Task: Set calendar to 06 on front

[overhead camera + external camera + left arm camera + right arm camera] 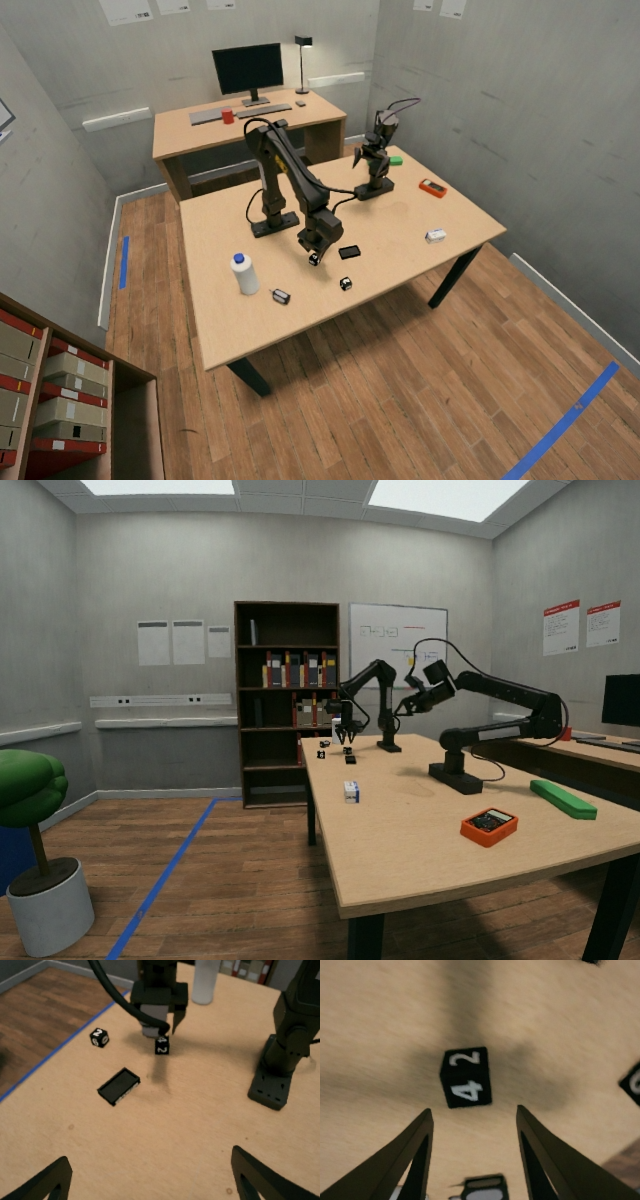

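A black cube (313,259) (347,749) (162,1046) (465,1078) showing white 4 and 2 lies on the table. My right gripper (316,252) (347,734) (160,1033) (474,1113) hangs just above it, half open, with its fingertips short of the cube and not touching it. A second black cube (345,283) (321,754) (99,1037) lies nearer the table's front edge. The flat black tray (349,251) (350,759) (119,1086) lies empty beside the first cube. My left gripper (366,153) (405,707) (149,1159) is wide open and empty, raised high over the table's far side.
A white bottle (244,273) (205,980) with a blue cap and a small black-and-white object (281,296) stand near the cubes. A small white box (435,236) (351,792), an orange meter (432,188) (488,825) and a green block (395,160) (562,799) lie further off. The right arm's base (275,1085) is close by.
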Motion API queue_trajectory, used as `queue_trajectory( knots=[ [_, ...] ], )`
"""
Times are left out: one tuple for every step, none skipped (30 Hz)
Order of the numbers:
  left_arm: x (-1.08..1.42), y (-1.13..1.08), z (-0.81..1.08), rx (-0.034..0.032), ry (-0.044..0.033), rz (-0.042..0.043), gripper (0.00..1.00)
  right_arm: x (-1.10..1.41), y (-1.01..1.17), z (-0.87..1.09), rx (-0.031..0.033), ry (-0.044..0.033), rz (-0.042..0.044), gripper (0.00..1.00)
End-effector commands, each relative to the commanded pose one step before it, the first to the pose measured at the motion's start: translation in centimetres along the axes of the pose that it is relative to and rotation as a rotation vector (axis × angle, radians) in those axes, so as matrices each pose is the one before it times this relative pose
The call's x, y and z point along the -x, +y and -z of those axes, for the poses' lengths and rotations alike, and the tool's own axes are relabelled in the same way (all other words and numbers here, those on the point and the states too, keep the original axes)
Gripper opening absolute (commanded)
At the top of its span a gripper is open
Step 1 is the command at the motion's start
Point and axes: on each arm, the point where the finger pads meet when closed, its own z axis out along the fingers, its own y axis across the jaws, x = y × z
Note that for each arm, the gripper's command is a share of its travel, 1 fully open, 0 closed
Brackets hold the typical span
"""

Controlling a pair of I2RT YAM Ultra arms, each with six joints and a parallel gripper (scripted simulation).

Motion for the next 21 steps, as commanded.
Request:
queue_trajectory(
  knots=[
    [0.647, -0.028, 0.093, -0.00315, -0.04018, -0.01329, 1.00, 0.370, 0.071, 0.073, -0.03103, 0.00626, 0.10772, 0.55],
    [0.000, 0.000, 0.000, 0.00000, 0.00000, 0.00000, 1.00, 0.045, 0.049, -0.014, 0.00126, -0.00102, -0.00998, 0.55],
    [0.000, 0.000, 0.000, 0.00000, 0.00000, 0.00000, 1.00, 0.249, 0.328, -0.002, 0.01183, -0.01358, -0.00813, 0.55],
    [0.000, 0.000, 0.000, 0.00000, 0.00000, 0.00000, 1.00, -0.024, 0.038, 0.000, 0.00092, -0.00107, -0.00633, 0.55],
    [0.003, -0.156, 0.085, -0.00695, 0.01065, 0.00104, 1.00, -0.002, 0.001, 0.000, 0.00000, 0.00000, -0.00009, 0.55],
    [0.000, 0.000, 0.000, 0.00000, 0.00000, 0.00000, 1.00, 0.000, 0.000, 0.000, 0.00000, 0.00000, 0.00000, 0.55],
    [0.000, 0.000, 0.000, 0.00000, 0.00000, 0.00000, 1.00, 0.000, 0.000, 0.000, 0.00000, 0.00000, 0.00000, 0.55],
    [0.000, 0.000, 0.000, 0.00000, 0.00000, 0.00000, 1.00, 0.000, 0.000, 0.000, 0.00000, 0.00000, 0.00000, 0.55],
    [0.000, 0.000, 0.000, 0.00000, 0.00000, 0.00000, 1.00, 0.000, 0.000, 0.000, 0.00000, 0.00000, 0.00000, 0.55],
    [0.000, 0.000, 0.000, 0.00000, 0.00000, 0.00000, 1.00, 0.000, 0.000, 0.000, 0.00000, 0.00000, 0.00000, 0.55],
    [0.000, 0.000, 0.000, 0.00000, 0.00000, 0.00000, 1.00, 0.000, 0.000, 0.000, 0.00000, 0.00000, 0.00000, 0.55],
    [0.000, 0.000, 0.000, 0.00000, 0.00000, 0.00000, 1.00, -0.025, -0.250, -0.365, -0.00348, 0.00094, 0.00122, 0.55],
    [0.000, 0.000, 0.000, 0.00000, 0.00000, 0.00000, 1.00, 0.043, -0.008, -0.147, 0.00001, -0.00002, 0.00119, 0.55],
    [0.000, 0.000, 0.000, 0.00000, 0.00000, 0.00000, 1.00, 0.039, -0.006, -0.147, 0.00001, -0.00002, 0.00101, 0.55],
    [0.000, 0.000, 0.000, 0.00000, 0.00000, 0.00000, 1.00, 0.014, 0.000, -0.146, 0.00001, -0.00001, 0.00000, 0.55],
    [0.000, 0.000, 0.000, 0.00000, 0.00000, 0.00000, 1.00, 0.014, 0.000, -0.146, 0.00001, -0.00001, 0.00000, 0.55],
    [0.000, 0.000, 0.000, 0.00000, 0.00000, 0.00000, 1.00, 0.014, 0.000, -0.146, 0.00001, -0.00001, 0.00000, 0.55],
    [0.000, 0.000, 0.000, 0.00000, 0.00000, 0.00000, 1.00, 0.014, 0.000, -0.146, 0.00001, -0.00001, 0.00000, 0.55],
    [0.000, 0.000, 0.000, 0.00000, 0.00000, 0.00000, 1.00, 0.014, 0.000, -0.146, 0.00001, -0.00001, 0.00000, 0.55],
    [0.000, 0.000, 0.000, 0.00000, 0.00000, 0.00000, 1.00, -0.001, 0.002, -0.146, 0.00000, 0.00000, 0.00000, 0.55],
    [0.000, 0.000, 0.000, 0.00000, 0.00000, 0.00000, 1.00, -0.001, 0.002, -0.146, 0.00000, 0.00000, 0.00000, 0.55]
  ],
)
